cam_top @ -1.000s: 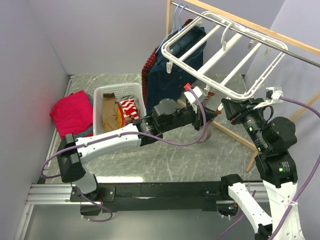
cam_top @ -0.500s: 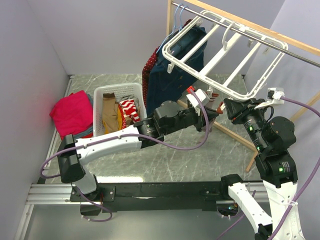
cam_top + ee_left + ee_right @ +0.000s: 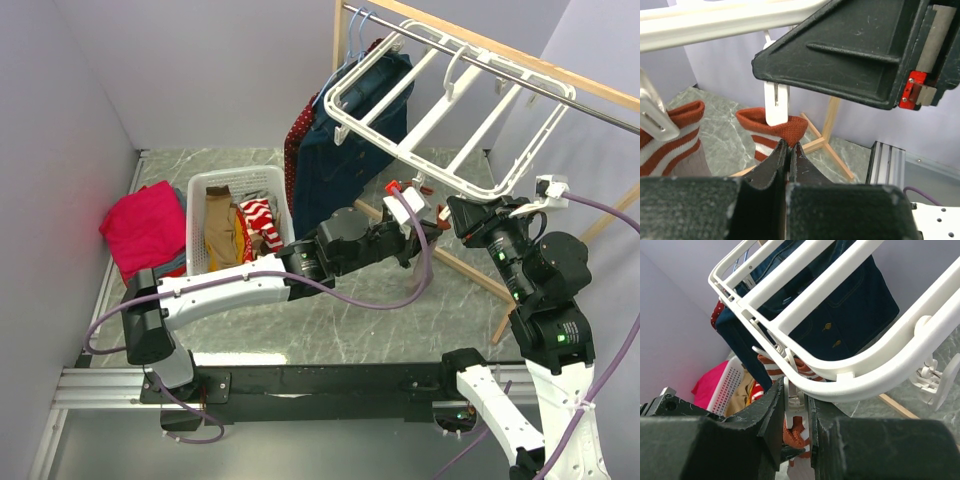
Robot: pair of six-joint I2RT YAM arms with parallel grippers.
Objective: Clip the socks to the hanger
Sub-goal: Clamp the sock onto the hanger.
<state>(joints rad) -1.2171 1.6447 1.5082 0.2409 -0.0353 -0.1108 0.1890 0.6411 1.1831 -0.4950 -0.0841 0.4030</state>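
left gripper (image 3: 788, 150): fingers pressed together, no gap visible, pinching the lower edge of the red-brown cuff of a striped sock (image 3: 782, 127). the sock hangs cuff-up under the white hanger (image 3: 875, 365), close under its near rim

clip (image 3: 776, 107): white, hangs from the hanger bar straight down onto the top of the same cuff; left wrist view shows it touching the fabric, but cannot tell whether it actually bites

right gripper (image 3: 793, 395): jaws narrowed to a small gap, closed on the sides of that white clip just under the hanger rim. red and white fabric shows directly below the fingers

second sock (image 3: 675, 135): same red-brown cuff and white stripes, hangs to one side of the first, a second clip (image 3: 652, 117) against its cuff

top view: both grippers meet tip to tip under the near edge of the hanger, the left arm stretched far across the table (image 3: 350, 320)

behind the hanger: a navy garment (image 3: 860, 305) on the rail. far left of the table: a white basket (image 3: 215, 185) with clothes in it, a pink cloth (image 3: 145, 225) beside it
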